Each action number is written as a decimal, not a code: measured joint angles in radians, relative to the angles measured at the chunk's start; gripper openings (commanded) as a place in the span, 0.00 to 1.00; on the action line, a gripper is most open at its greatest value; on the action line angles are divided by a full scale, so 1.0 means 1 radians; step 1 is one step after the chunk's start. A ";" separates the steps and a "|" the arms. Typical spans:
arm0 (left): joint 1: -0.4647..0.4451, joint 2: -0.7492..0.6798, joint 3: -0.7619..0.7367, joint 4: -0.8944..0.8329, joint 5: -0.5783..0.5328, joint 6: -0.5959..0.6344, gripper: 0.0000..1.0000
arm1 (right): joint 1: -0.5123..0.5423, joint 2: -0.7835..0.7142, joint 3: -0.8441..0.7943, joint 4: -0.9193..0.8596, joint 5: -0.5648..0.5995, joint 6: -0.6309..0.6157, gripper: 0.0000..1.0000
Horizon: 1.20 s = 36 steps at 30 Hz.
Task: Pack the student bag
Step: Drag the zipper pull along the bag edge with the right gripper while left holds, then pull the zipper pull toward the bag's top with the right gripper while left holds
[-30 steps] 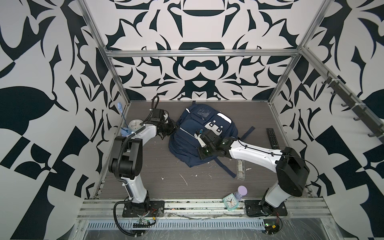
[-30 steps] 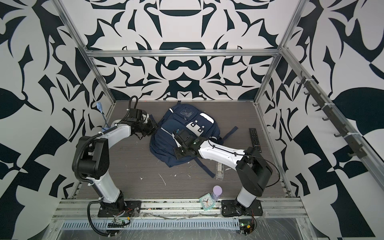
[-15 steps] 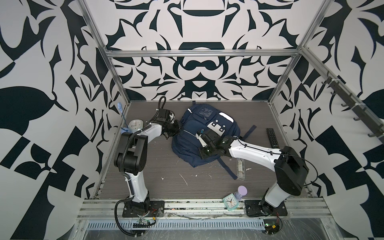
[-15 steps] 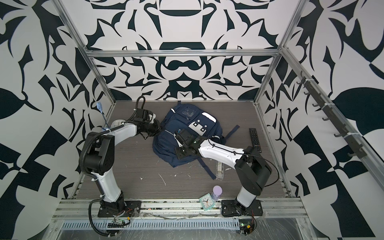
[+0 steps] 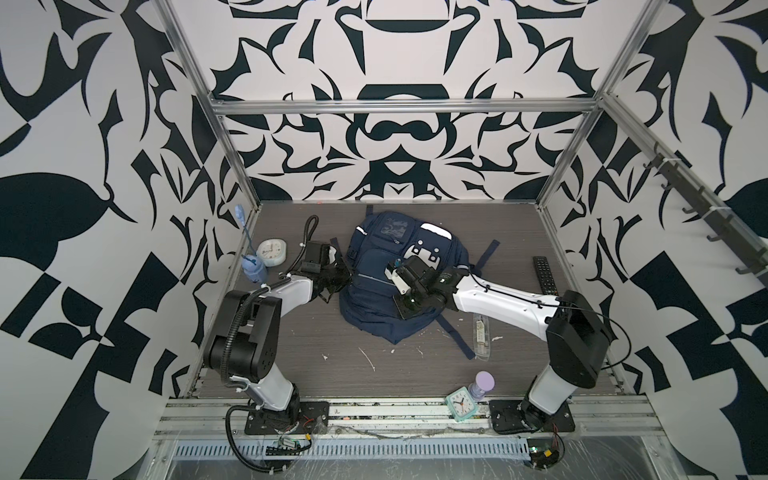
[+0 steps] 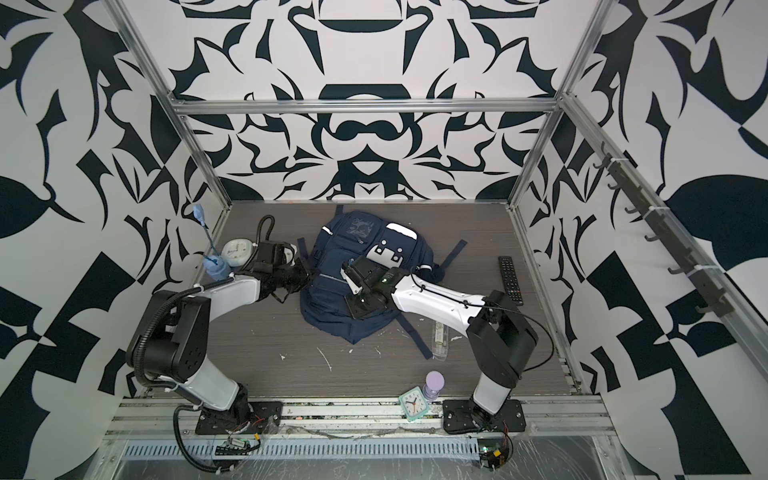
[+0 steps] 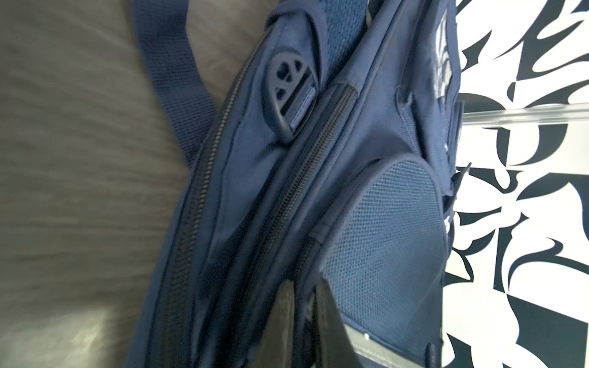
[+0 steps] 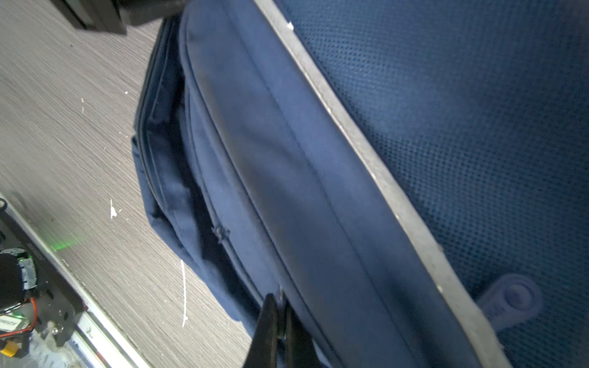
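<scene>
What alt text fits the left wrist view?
Close-up of a navy backpack lying on a blurred grey wood-grain table, two black zippers running side by side past a mesh side pocket. The left end effector pinches the fabric beside that pocket; a black-and-white patterned wall stands behind.

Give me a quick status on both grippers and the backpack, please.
Left gripper shut on backpack side. Right gripper shut on its front seam. Remote, teal clock lie apart.

The bag (image 5: 370, 301) lies mid-table, the left gripper (image 5: 348, 272) at its left edge, the right gripper (image 5: 391, 283) over its middle. A remote (image 5: 545, 275) lies right of it, a round clock (image 5: 271, 252) left, a square clock (image 5: 460, 404) in front.
</scene>
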 measured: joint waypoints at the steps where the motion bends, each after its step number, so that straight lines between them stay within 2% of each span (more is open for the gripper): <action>1: -0.006 -0.008 -0.016 0.015 -0.011 -0.014 0.00 | 0.000 0.005 0.002 0.000 -0.005 0.000 0.00; 10: -0.035 -0.022 -0.037 0.048 -0.047 -0.073 0.00 | 0.022 0.080 0.072 0.000 -0.039 0.000 0.00; 21: -0.035 -0.036 -0.033 0.035 -0.051 -0.080 0.00 | 0.056 0.331 0.380 -0.031 -0.047 0.000 0.00; 27: -0.028 -0.090 -0.055 0.031 -0.054 -0.076 0.00 | 0.042 0.335 0.389 -0.037 -0.060 -0.005 0.00; 36: -0.038 -0.270 -0.233 0.071 -0.105 -0.116 0.00 | -0.012 0.280 0.336 -0.039 -0.156 -0.046 0.00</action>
